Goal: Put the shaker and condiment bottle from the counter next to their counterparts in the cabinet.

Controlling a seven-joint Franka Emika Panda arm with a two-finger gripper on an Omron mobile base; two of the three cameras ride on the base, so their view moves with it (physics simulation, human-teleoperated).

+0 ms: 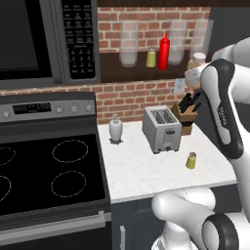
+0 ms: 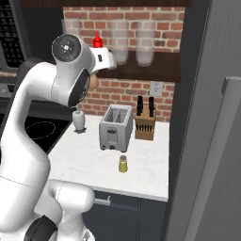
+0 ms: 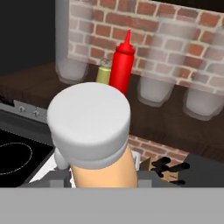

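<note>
My gripper (image 1: 194, 74) is shut on the condiment bottle (image 3: 98, 144), a squat orange-tan bottle with a pale grey cap that hides my fingertips in the hand view. I hold it up at the height of the cabinet (image 1: 136, 72), just in front of the shelf. On the shelf stand their counterparts: the slim red squeeze bottle (image 3: 122, 65) and, to its left, the pale yellow-green shaker (image 3: 103, 74). The deep yellow-olive shaker (image 1: 191, 160) stands upright on the counter (image 1: 146, 171), in front of the toaster to its right, well below my hand.
Tall clear glass jars (image 3: 154, 65) line the shelf on both sides of the red bottle. On the counter are a toaster (image 1: 161, 129), a knife block (image 1: 186, 116) and a white soap dispenser (image 1: 115, 128). The stove (image 1: 44, 171) lies left, a tall grey panel (image 2: 212, 141) right.
</note>
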